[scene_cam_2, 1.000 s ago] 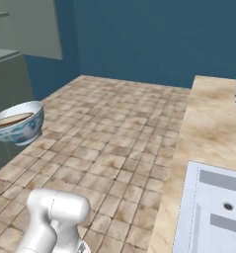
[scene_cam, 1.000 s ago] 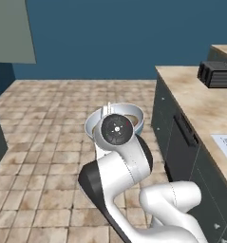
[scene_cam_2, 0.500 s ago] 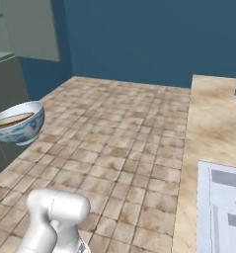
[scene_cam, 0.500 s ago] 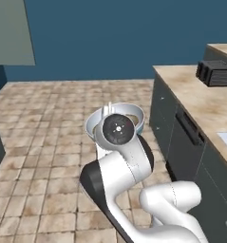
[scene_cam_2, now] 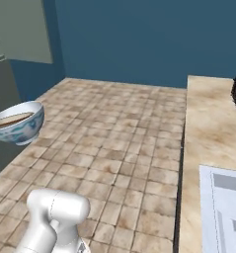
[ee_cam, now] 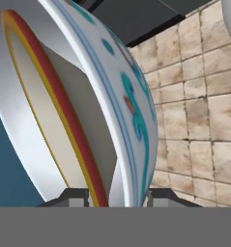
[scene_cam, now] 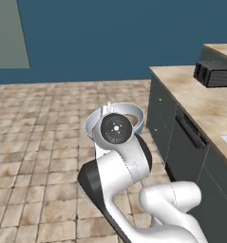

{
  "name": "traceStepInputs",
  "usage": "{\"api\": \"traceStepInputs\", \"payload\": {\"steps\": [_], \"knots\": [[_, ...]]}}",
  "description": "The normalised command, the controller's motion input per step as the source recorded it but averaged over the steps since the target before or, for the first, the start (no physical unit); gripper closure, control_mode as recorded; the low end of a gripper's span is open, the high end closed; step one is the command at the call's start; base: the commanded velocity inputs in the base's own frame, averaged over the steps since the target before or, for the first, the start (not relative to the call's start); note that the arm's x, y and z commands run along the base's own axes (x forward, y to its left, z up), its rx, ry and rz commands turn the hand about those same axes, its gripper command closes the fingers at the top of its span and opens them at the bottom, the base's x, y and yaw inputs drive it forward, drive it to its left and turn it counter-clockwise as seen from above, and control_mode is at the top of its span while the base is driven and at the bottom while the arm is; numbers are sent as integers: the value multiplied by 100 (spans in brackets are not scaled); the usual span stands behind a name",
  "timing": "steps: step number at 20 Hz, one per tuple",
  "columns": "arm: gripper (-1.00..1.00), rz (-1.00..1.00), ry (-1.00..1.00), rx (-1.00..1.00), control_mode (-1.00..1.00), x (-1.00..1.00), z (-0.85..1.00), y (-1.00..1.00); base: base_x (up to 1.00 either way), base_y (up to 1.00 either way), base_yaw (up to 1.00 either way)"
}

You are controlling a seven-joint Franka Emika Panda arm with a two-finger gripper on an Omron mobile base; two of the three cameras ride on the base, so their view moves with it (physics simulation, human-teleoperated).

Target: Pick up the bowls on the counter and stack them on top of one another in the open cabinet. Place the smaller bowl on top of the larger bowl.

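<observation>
So the gripper has its two fingertips clamped over the rim of the larger bowl, smaller bowl nested inside, and it's holding the pair up over the tiled floor, well off the worktop.

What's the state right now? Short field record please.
held: larger bowl, smaller bowl nested inside
gripper: shut on both bowls' walls, one finger inside, one outside
bowl height: in the air above the tiled floor
counter: to the arm's right, black appliance on it
cabinet: grey-green panel ahead left
placed: not yet
</observation>
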Motion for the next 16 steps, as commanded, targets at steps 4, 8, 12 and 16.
{"api": "traceStepInputs", "payload": {"steps": [4,8,12,16], "knots": [[100,0,0,0,100,0,0,0,59,0,-1],[100,0,0,0,100,0,0,0,44,0,2],[100,0,0,0,100,0,0,0,17,-3,19],[100,0,0,0,100,0,0,0,17,-11,26]]}}
